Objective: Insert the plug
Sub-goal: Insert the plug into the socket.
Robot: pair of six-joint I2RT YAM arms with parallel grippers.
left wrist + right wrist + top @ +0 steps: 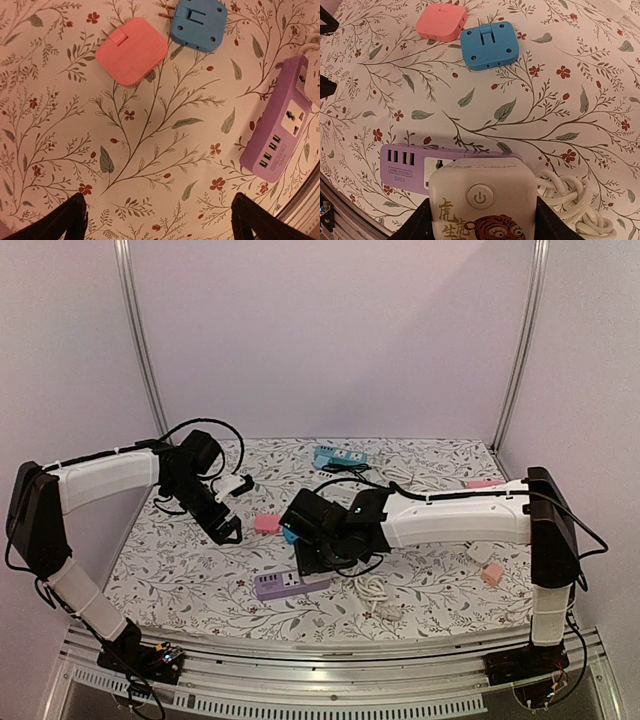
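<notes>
A white cube plug (482,197), printed with a tiger and a power button, sits between the fingers of my right gripper (483,222), which is shut on it. The plug hangs just over the right part of the purple power strip (404,164) and hides most of its socket. Whether its pins touch the socket is hidden. In the top view the right gripper (322,548) is above the strip (290,585). My left gripper (160,222) stands open over bare cloth, left of the strip (280,140), with nothing between its fingers.
A pink adapter (131,57) and a blue adapter (198,24) lie side by side beyond the strip. A coiled white cable (570,200) lies to the strip's right. A blue power strip (340,456) is at the back, and small pink pieces (491,575) lie at the right.
</notes>
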